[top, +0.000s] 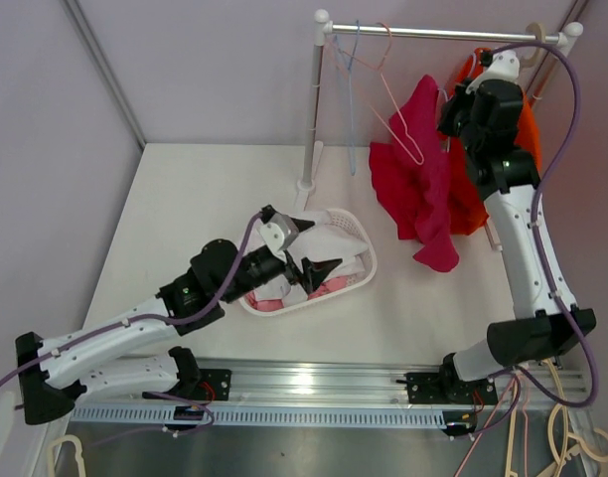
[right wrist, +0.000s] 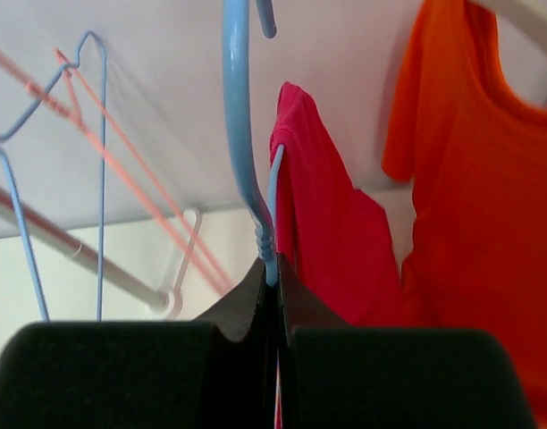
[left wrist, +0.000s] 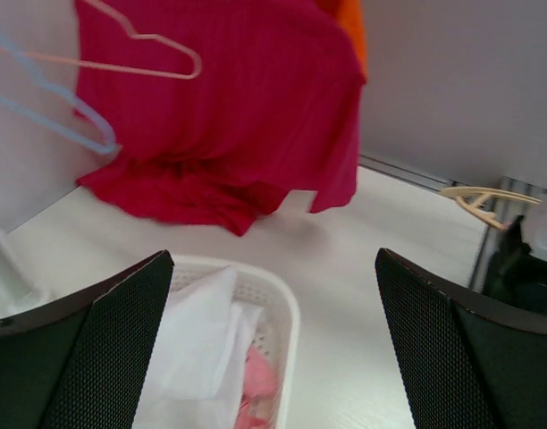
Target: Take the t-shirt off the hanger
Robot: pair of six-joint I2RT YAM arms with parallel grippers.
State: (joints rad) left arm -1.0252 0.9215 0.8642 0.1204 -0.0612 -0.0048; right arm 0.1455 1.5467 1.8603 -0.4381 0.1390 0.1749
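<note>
The red t-shirt (top: 423, 189) hangs on a blue hanger (right wrist: 240, 134) at the right of the rack, its lower part bunched and drooping onto the table. My right gripper (top: 453, 114) is up beside the shirt's top. In the right wrist view my right gripper (right wrist: 275, 268) is shut on the blue hanger's neck, with the red t-shirt (right wrist: 318, 223) draped just behind it. My left gripper (top: 319, 248) is open and empty over the white basket (top: 359, 224). The left wrist view shows the open left gripper (left wrist: 273, 268), the basket (left wrist: 287, 313) below and the red t-shirt (left wrist: 229, 116) ahead.
The basket holds white and pink clothes (top: 329, 243). The white rack's rail (top: 433, 35) carries empty pink (top: 403, 134) and blue (top: 352, 89) hangers. An orange t-shirt (right wrist: 475, 179) hangs right of the red one. Spare hangers (top: 572, 437) lie off the table, bottom right.
</note>
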